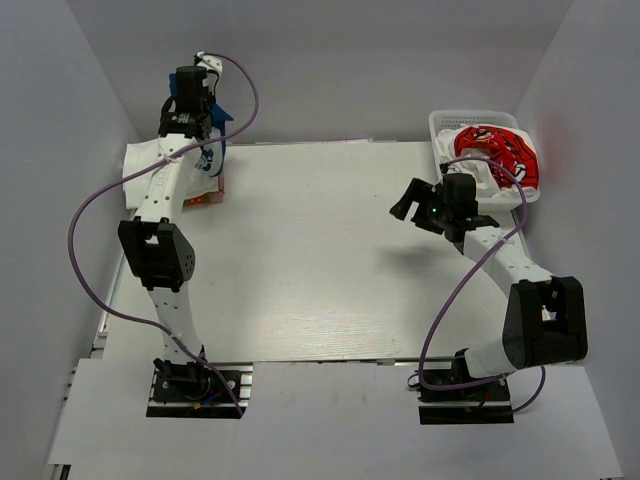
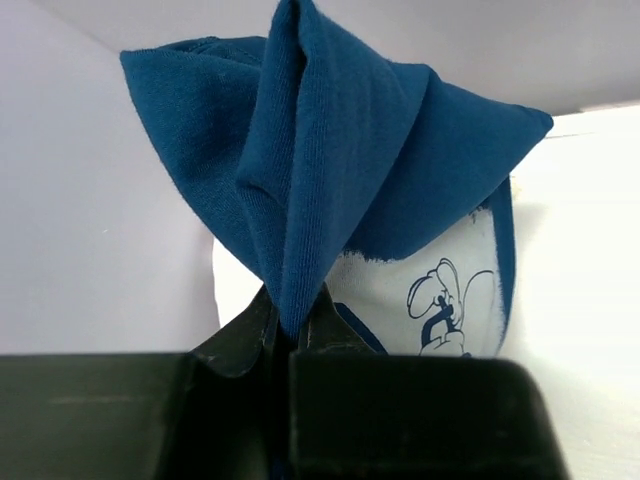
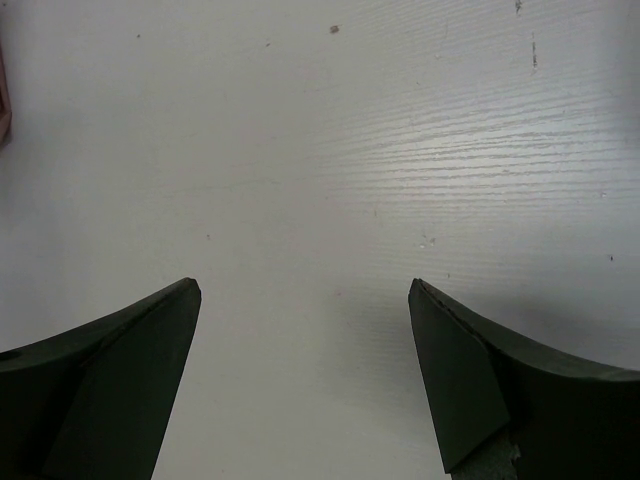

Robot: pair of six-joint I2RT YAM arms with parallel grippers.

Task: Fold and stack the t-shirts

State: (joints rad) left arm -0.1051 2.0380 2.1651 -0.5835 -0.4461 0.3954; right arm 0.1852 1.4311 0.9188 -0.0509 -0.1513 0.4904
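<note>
One wrist view alone shows left fingers [image 2: 235, 345] pinching navy t-shirt [image 2: 330, 170]; right fingers [image 3: 110, 380] apart

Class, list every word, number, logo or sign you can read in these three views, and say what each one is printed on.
Nothing here can actually be read.
Red t-shirt in the white basket: white lettering, too small and crumpled to read.
Blue t-shirt: white print with an outlined cartoon figure, no words showing.
</note>
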